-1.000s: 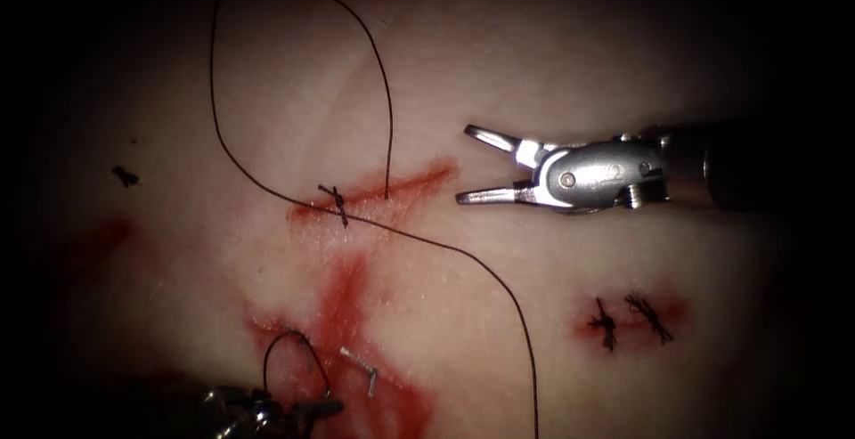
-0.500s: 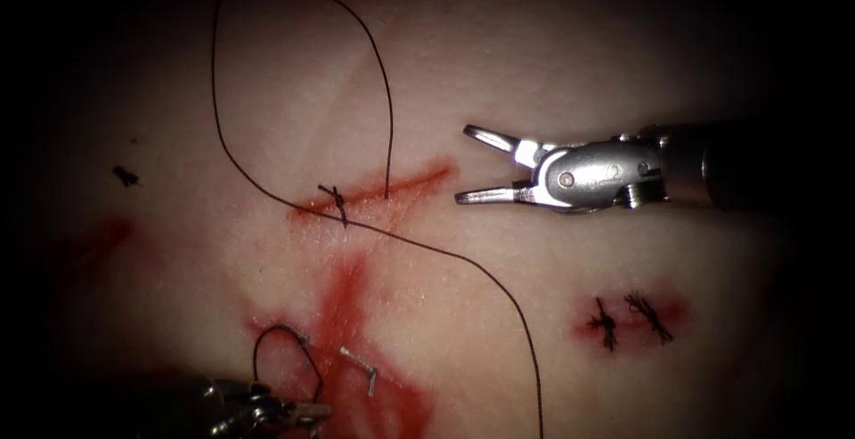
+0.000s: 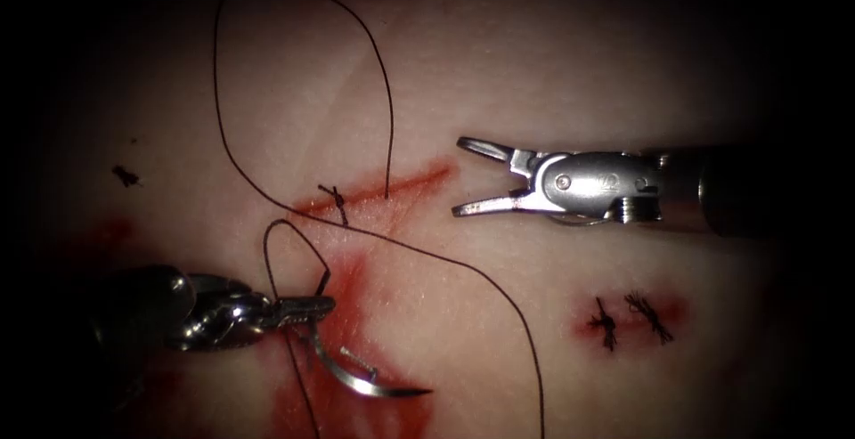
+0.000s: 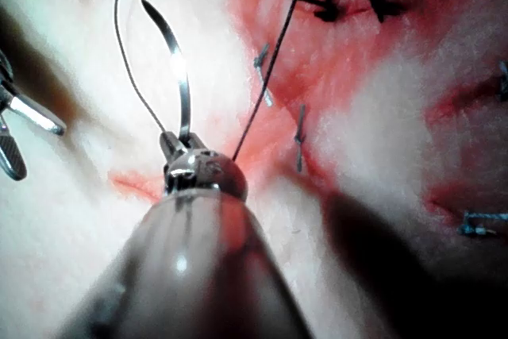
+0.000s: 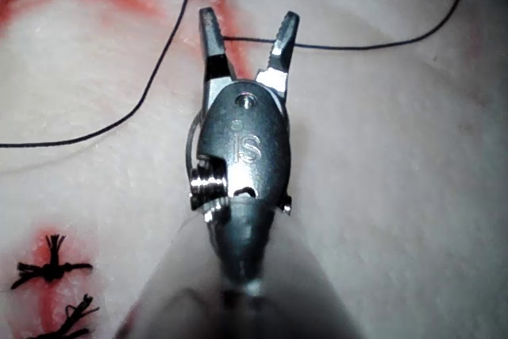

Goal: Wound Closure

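My left tool sits left of and below the cut, jaws shut on the curved needle near its thread end. The needle hangs free over the red fluid, out of the tissue, point to the right. In the left wrist view the same tool holds the needle upright. Dark thread loops widely from the needle to the cut, beside a tied knot. My right tool hovers just right of the cut, jaws open and holding nothing, as its own view confirms.
A second short cut at the lower right carries two dark knots. A small cut end of thread lies at the far left. Red fluid spreads below the cut. A pale knot of thread lies by the needle.
My left tool shut its jaws on the needle and rose from the bottom edge, lifting the needle into sight and dragging a thread loop upward. The right tool shifted slightly left, still open.
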Action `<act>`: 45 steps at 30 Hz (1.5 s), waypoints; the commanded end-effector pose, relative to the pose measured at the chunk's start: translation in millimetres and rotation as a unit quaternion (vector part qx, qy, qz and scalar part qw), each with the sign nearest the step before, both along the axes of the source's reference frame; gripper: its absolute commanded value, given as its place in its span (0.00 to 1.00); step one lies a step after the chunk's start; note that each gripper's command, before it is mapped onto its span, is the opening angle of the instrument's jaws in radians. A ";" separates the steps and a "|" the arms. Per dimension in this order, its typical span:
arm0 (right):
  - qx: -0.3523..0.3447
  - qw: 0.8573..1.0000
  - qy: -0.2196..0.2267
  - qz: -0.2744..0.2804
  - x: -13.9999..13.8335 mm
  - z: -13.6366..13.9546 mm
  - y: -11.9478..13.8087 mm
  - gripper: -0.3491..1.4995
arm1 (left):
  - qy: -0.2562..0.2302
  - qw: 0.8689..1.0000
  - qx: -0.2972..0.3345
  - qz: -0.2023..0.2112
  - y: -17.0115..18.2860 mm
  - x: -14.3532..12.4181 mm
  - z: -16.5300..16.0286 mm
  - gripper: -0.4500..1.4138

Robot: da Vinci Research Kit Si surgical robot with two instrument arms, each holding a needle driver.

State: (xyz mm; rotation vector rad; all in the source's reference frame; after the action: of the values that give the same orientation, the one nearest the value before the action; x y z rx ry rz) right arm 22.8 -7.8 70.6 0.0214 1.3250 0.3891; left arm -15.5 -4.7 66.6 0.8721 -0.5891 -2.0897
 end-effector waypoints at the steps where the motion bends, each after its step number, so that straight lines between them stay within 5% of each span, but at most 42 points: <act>1: 0.016 1.000 0.003 0.003 0.8 0.5 -0.4 0.93 | -0.004 1.000 -0.009 -0.006 0.9 -0.4 0.3 0.00; 14: 0.169 0.984 0.042 0.027 0.4 0.3 0.9 0.91 | -0.118 0.993 -0.024 -0.003 5.2 -0.4 1.5 0.00; 21: 0.174 0.983 0.056 0.006 0.1 0.3 0.9 0.91 | -0.158 0.987 -0.037 -0.015 9.0 0.5 2.4 0.00; 25: 0.234 0.968 0.091 -0.014 -0.2 0.3 1.0 0.78 | -0.191 0.981 -0.035 -0.001 9.4 0.2 2.9 0.00; 29: 0.309 0.942 0.130 -0.018 -0.2 0.3 1.0 0.55 | -0.211 0.977 -0.041 0.011 8.5 -0.6 3.2 0.00; 31: 0.339 0.930 0.142 -0.029 0.4 0.3 0.9 0.68 | -0.223 0.973 -0.044 0.022 7.3 -1.3 3.1 0.00; 35: 0.371 0.914 0.159 -0.039 1.4 0.4 1.0 0.79 | -0.233 0.970 -0.053 0.035 5.8 -2.5 2.5 0.00; 45: 0.411 0.883 0.222 -0.049 3.0 -0.1 0.6 0.82 | -0.242 0.966 -0.074 0.053 4.4 -4.5 1.1 0.00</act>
State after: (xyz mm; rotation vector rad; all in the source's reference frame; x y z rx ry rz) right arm 25.0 -6.9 70.1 0.9386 1.5079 0.8788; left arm -19.5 -0.7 67.1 1.3010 -0.9225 -1.7138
